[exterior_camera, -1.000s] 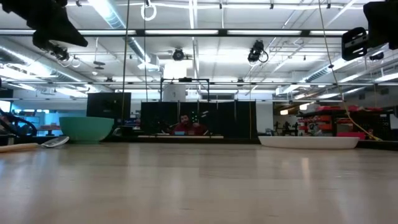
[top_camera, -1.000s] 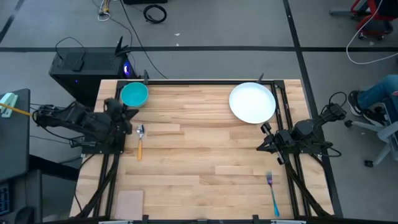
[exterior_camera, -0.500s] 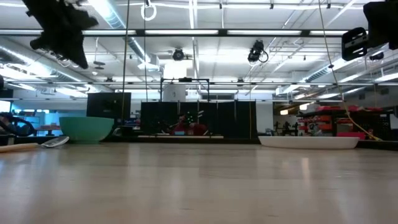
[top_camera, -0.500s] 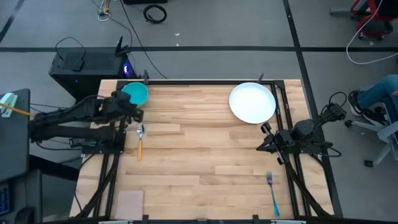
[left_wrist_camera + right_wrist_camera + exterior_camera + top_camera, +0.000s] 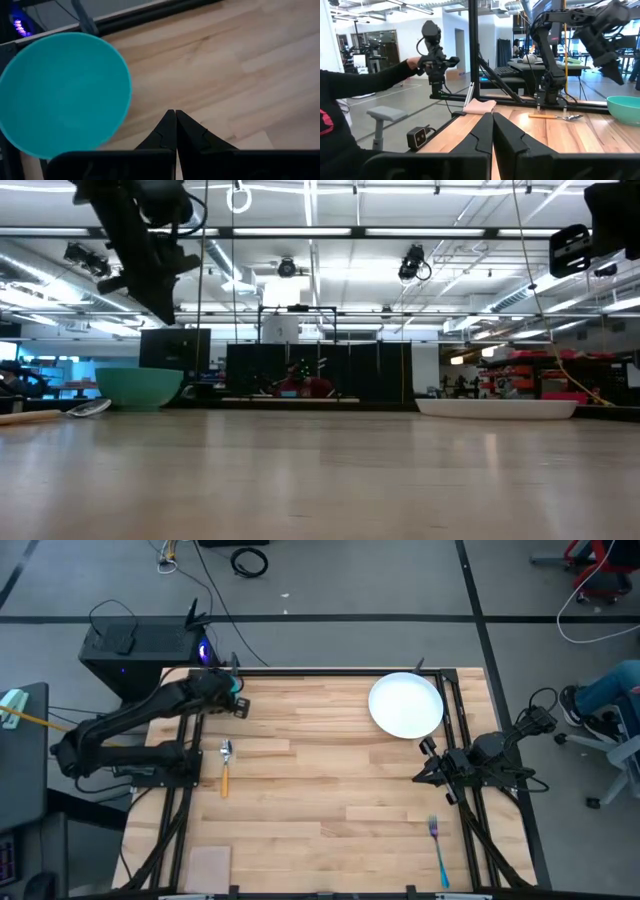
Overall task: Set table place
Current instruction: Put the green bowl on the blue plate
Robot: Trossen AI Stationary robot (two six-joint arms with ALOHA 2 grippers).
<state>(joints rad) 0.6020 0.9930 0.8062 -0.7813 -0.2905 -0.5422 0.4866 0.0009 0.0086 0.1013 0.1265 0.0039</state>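
The table [image 5: 330,770] carried a round white plate [image 5: 406,705] at its far right corner. The left arm reached to the far left corner, its left claw [image 5: 175,116] poised above the teal bowl [image 5: 62,92], fingers pressed together and empty. The right claw [image 5: 492,119] waited at the right edge, also closed and empty. The orange-handled spoon [image 5: 225,769] lay near the left edge, the blue-handled fork [image 5: 439,851] near the right front.

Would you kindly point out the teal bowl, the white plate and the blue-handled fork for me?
teal bowl [image 5: 62,92], left wrist view, on its inner bottom.
white plate [image 5: 406,706], high view, on its flat centre.
blue-handled fork [image 5: 440,861], high view, on its blue handle.
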